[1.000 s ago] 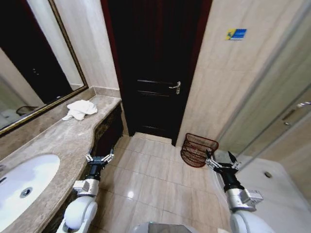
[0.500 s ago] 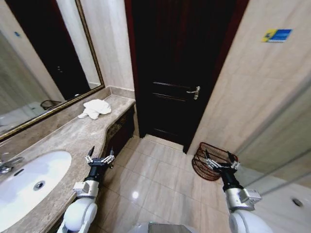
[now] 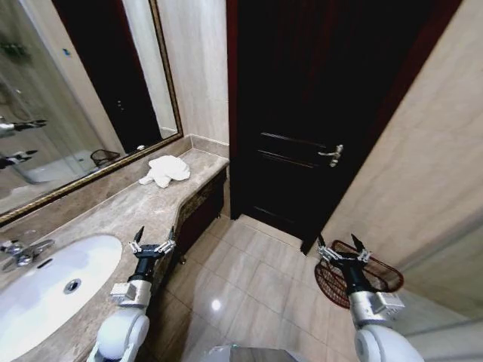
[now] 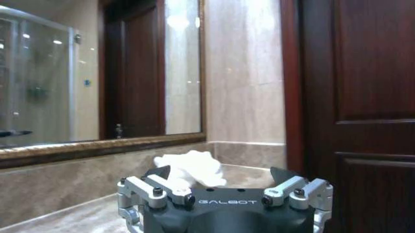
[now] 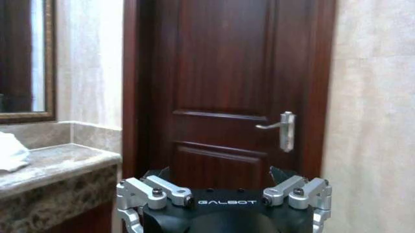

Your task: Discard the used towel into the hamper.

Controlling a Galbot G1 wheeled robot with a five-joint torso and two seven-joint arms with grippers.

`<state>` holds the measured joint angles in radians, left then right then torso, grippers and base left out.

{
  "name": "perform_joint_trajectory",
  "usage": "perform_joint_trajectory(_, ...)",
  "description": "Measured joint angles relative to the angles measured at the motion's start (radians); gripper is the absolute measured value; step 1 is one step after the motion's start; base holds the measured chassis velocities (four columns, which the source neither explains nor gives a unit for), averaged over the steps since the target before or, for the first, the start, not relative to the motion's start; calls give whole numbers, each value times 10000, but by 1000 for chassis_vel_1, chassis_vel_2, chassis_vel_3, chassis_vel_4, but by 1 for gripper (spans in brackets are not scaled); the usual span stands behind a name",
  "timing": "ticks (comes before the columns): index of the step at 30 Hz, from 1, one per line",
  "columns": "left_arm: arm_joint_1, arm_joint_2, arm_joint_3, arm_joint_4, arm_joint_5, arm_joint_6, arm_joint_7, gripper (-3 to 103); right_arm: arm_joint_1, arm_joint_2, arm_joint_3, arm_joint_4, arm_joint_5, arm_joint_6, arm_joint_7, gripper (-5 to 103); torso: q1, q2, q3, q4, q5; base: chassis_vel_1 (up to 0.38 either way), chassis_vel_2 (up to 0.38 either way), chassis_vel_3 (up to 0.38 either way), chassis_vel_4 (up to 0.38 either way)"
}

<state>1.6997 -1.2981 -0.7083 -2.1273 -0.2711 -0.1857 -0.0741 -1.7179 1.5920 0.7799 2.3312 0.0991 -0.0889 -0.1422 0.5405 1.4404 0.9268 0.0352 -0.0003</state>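
Note:
A crumpled white towel (image 3: 167, 170) lies on the far end of the marble counter (image 3: 113, 215), close to the mirror; it also appears as the towel (image 4: 192, 167) ahead of the left wrist and as a white towel edge (image 5: 9, 153) in the right wrist view. The hamper (image 3: 381, 276), a dark reddish-brown wire basket, stands on the floor by the wall at the right, partly behind my right arm. My left gripper (image 3: 153, 240) is open and empty, held above the counter's front edge. In front of the hamper my right gripper (image 3: 338, 250) is open and empty.
A white sink (image 3: 45, 283) with a chrome tap (image 3: 23, 250) is set in the counter at the near left. A large framed mirror (image 3: 83, 98) runs along the wall. A dark wooden door (image 3: 302, 128) with a lever handle (image 3: 332, 154) is shut ahead. Tiled floor (image 3: 249, 279) lies between.
The whole head view has swung left, so the camera moved: door, towel and sink sit further right in the picture. Both grippers stay open and held as before.

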Motion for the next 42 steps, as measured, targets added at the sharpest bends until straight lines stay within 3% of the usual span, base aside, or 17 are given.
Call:
perform_joint_trajectory(2,0,1,-28,0,-5,6,-5,100,61,-13,-34,0,-4,-41,-6,100,5,-3,3,8,8,-44,199,169,-77)
perform_joint_trajectory(3,-1,-1,-43,6,-11,12,-5,100,122,-24,-67,11,-10,-102,-9,100,7,-2,3,0,-2,-79,173,182,-51)
perform_joint_trajectory(35,-96,-127,-79,117,-40,-115,-38,100,588,-152,-229,-123,-24,-414,-38,100,2,-1,2,2,1,-99,154,154,-97)
perform_joint_trajectory(42,-214,-142,-42,78,-32,76,-112,100,669,-199,-231,-236,-24,-418,-61,100,3,-1,2,3,5,-122,116,129,-138)
